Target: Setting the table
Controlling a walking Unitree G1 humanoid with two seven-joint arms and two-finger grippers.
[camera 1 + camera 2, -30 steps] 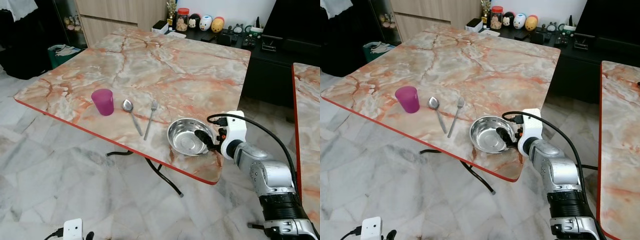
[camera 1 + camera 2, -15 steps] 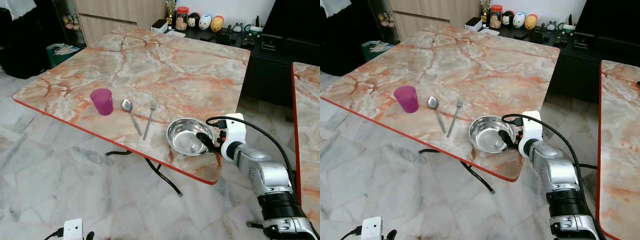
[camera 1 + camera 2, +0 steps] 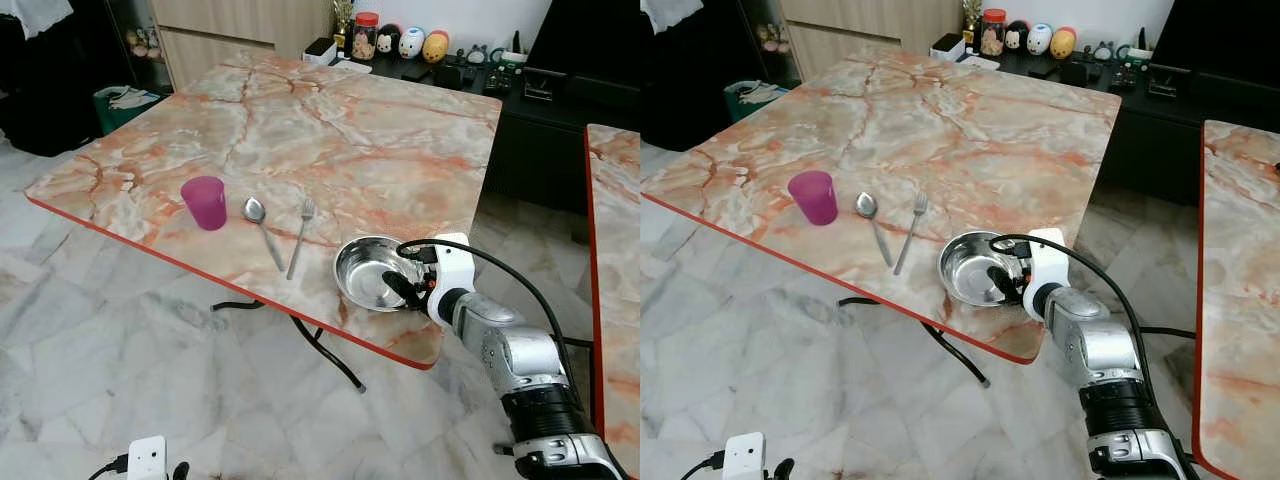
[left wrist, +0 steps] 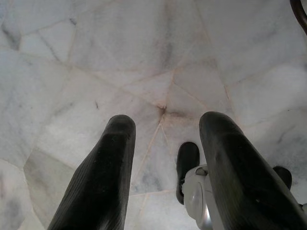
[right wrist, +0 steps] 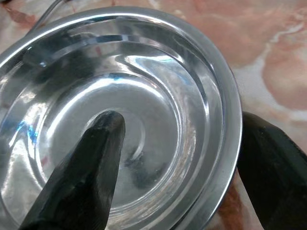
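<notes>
Marble-patterned table (image 3: pixel 330 130) with a red edge fills the upper centre of the head views. Steel bowl (image 3: pixel 375 274) sits near the table's front right corner, lower centre-right of frame. Right gripper (image 3: pixel 410 284) straddles the bowl's right rim: one finger (image 5: pixel 81 177) inside the bowl, the other outside the wall, jaws parted around the rim; whether they pinch it, cannot tell. Fork (image 3: pixel 301 237) lies just left of the bowl, spoon (image 3: pixel 263 232) beside the fork, magenta cup (image 3: pixel 205 203) upright further left. Left gripper (image 4: pixel 165 167) hangs over the pale marble floor (image 4: pixel 144 57), fingers spread, holding nothing.
</notes>
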